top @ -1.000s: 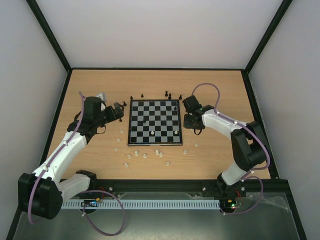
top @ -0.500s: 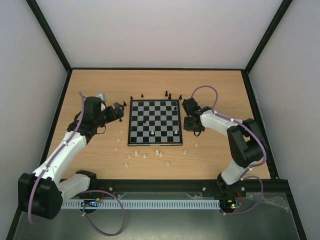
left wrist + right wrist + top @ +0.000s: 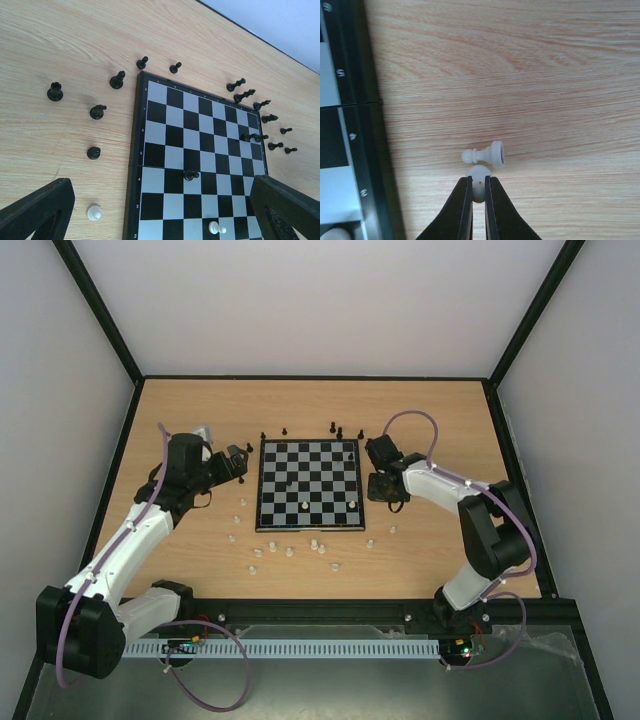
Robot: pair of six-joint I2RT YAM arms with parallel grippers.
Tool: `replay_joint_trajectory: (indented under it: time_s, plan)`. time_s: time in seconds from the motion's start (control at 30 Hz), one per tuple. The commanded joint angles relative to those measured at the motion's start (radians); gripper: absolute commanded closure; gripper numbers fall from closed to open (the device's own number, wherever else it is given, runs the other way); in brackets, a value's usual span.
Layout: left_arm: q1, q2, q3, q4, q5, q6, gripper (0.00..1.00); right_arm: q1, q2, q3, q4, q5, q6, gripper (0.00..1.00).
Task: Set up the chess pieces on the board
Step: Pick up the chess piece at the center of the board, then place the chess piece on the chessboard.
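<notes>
- right gripper [image 3: 478, 188] is pinched tight on the round head of a small cream-white plastic chess piece [image 3: 478, 175], probably a pawn. It stands on the light wooden worktop [image 3: 545, 75] just beside the right edge of the small black-and-silver chequered chessboard [image 3: 365, 65]
- a 2nd cream-white pawn [image 3: 485, 153] lies on its side, touching or nearly touching the gripped one
- left gripper [image 3: 238, 462] is spread wide and holds nothing, beside the board's left edge, with loose black pieces [image 3: 95, 112] on the worktop there
- few pieces are on the board, so setup looks early
- risk: the grip is on a rounded head, so the piece may slip out or tilt on lift
- risk: the lift may roll the lying pawn, and a low carry could knock pieces at the board's right edge
</notes>
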Motion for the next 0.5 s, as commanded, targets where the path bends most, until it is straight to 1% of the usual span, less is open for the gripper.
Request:
replay_joint_trajectory:
  time_s: [0.0, 0.27, 0.47]
  plan:
    - [-0.004, 0.006, 0.013, 0.0, -0.005, 0.003, 0.0, 0.009, -0.085, 0.002, -0.066, -0.028, -0.006, 0.98]
    - [-0.005, 0.001, 0.007, 0.002, -0.008, -0.004, 0.0, 0.115, -0.11, 0.085, -0.136, -0.025, 0.004, 0.98]
    - [-0.006, -0.006, 0.004, -0.001, -0.011, -0.004, 0.0, 0.207, -0.066, 0.162, -0.152, -0.048, 0.007, 0.98]
